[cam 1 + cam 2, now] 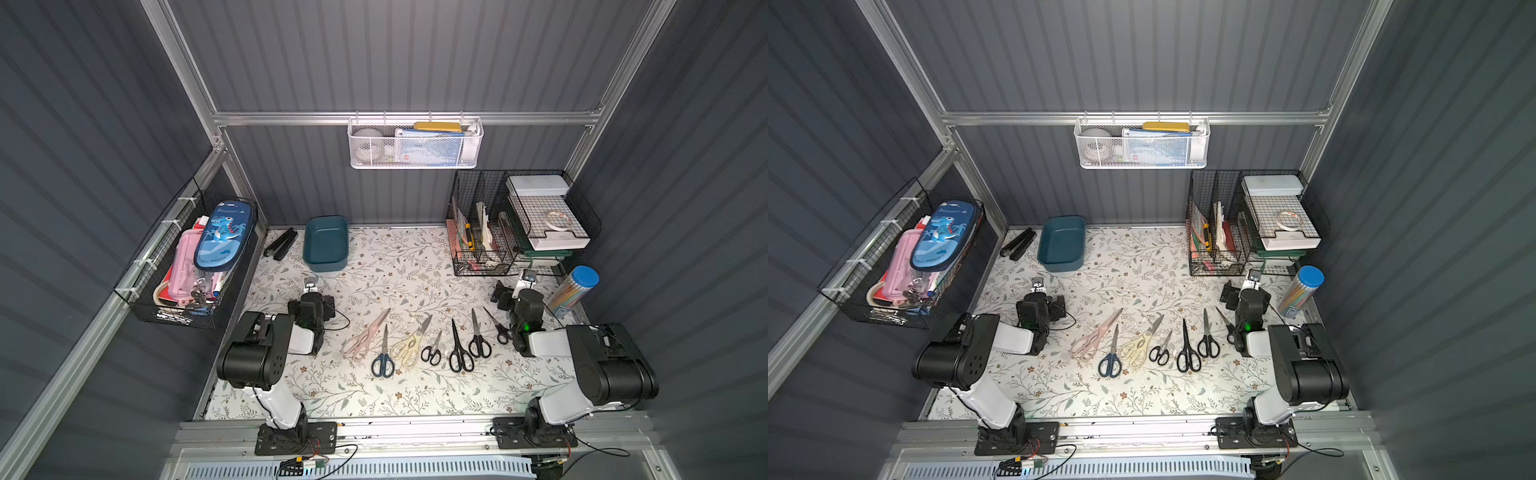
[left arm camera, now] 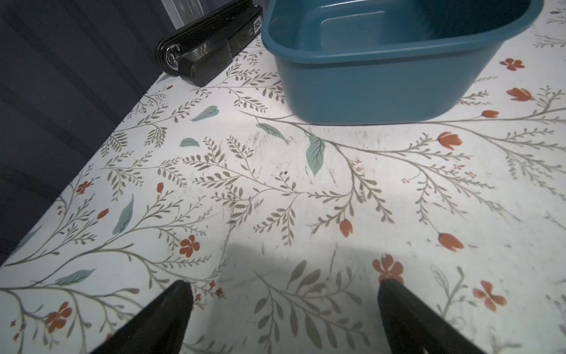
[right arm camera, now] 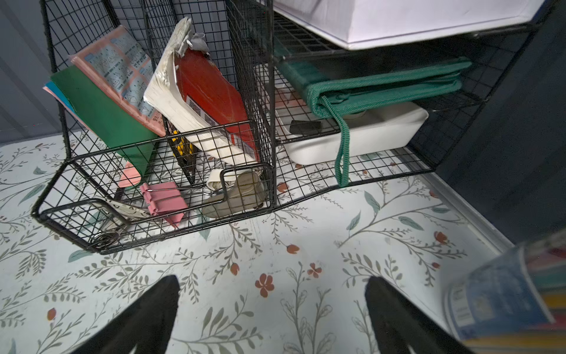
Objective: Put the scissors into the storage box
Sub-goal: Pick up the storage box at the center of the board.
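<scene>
Popped in for a look, here's the state of things. All seven scissors (image 1: pixel 1136 347) are lying in a loose row on the flowery surface (image 1: pixel 395 270), between the two arms. The handles are toward the robot and the blades point at the back wall.

Going from the robot's left:
- the pink-handled shears (image 1: pixel 365 336)
- the dark-blue pair (image 1: pixel 382 359)
- the cream-handled shears (image 1: pixel 411 344)
- a small black pair (image 1: pixel 432 352)
- a long black pair (image 1: pixel 459 351)
- a mid-size black pair (image 1: pixel 478 338)
- a little black pair (image 1: pixel 500 328), tucked right beside the right arm

The pink and cream ones lean off at an angle, the rest sit straighter.

The teal storage box (image 1: pixel 326 262) is way at the back left against the rear wall, well apart from the row, with its bare inside showing. A black stapler-like bar (image 1: pixel 281 244) lies just beside it, on the robot's left.

The left pincer (image 1: pixel 309 286) is spread wide open, down near the surface just in front of the box. Its wrist view shows the two dark fingers (image 2: pixel 171 309) with only printed leaves between them. The right pincer (image 1: pixel 527 277) is the same deal: wide open with only the floral print between its tips. It's parked near the black wire baskets (image 1: pixel 478 249) at the back right, and a blue-capped tube of coloured pencils (image 1: pixel 575 291) stands just off to its right.
</scene>
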